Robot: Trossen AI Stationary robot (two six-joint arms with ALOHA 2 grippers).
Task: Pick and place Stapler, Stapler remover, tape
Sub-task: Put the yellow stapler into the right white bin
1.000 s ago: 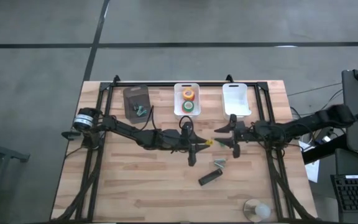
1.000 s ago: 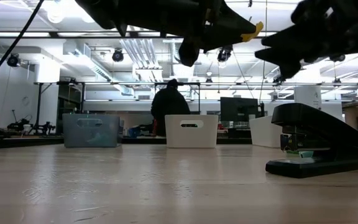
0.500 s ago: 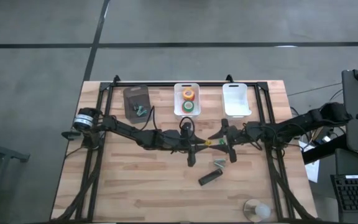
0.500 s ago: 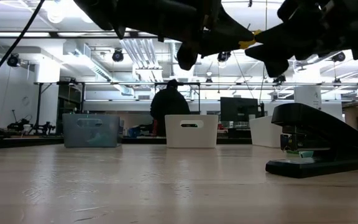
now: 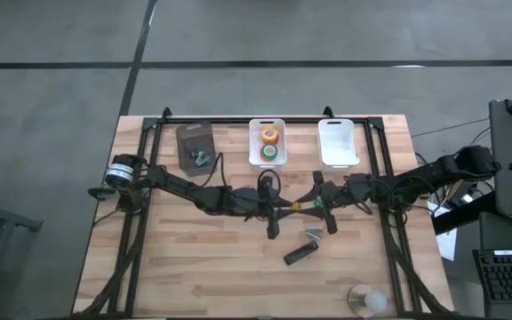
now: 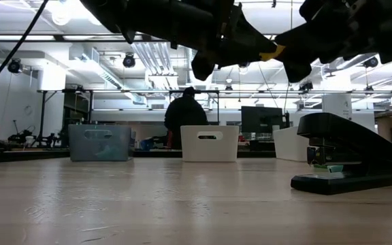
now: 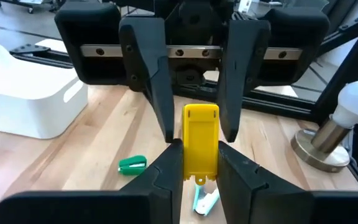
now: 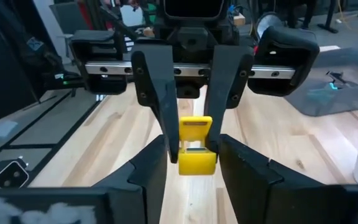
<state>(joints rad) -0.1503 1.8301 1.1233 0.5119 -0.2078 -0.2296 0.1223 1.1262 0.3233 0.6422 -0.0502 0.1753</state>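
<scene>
While left tool clamps yellow piece above counter, right tool has open fingers around its other end.

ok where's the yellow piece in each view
high view: yellow piece mid-table, between the two claws.
low view: up top, between dark claws.
left wrist view: centre, in the left claw.
right wrist view: centre, between the right claw fingers.
Shared landmark: both claws meet on it.
</scene>
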